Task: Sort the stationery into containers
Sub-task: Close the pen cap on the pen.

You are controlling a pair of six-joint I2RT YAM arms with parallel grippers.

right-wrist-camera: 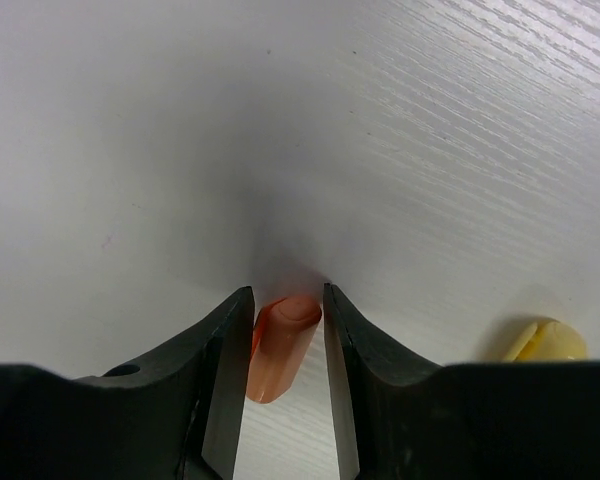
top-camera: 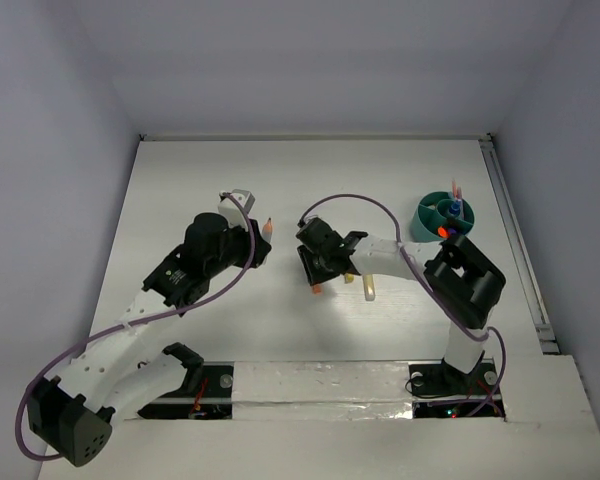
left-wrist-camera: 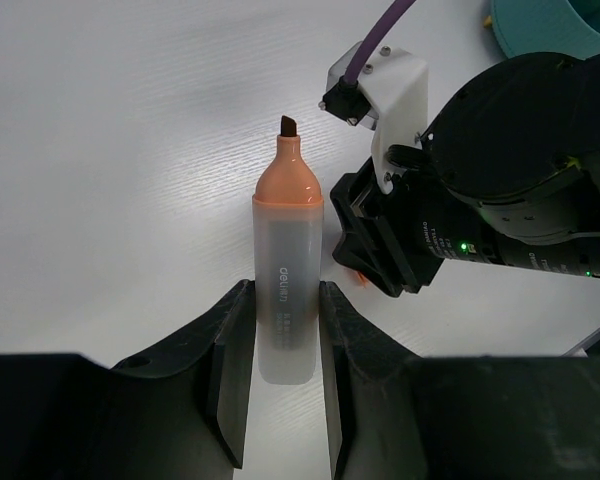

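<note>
My left gripper (left-wrist-camera: 283,330) is shut on the clear barrel of an orange highlighter (left-wrist-camera: 287,260), held uncapped with its dark tip pointing away; the highlighter also shows in the top view (top-camera: 268,229). My right gripper (right-wrist-camera: 287,325) is down at the table with its jaws closed on a short orange stub (right-wrist-camera: 280,345), which lies tilted between them. The stub peeks out below that gripper in the top view (top-camera: 318,288). The teal organiser (top-camera: 427,222) stands at the far right with several pens upright in it.
A yellow marker (top-camera: 368,288) lies just right of my right gripper and shows in the right wrist view (right-wrist-camera: 545,342). A small grey-white camera mount sits on my left gripper. The two grippers are close together at mid-table. A rail runs along the table's right edge (top-camera: 515,240).
</note>
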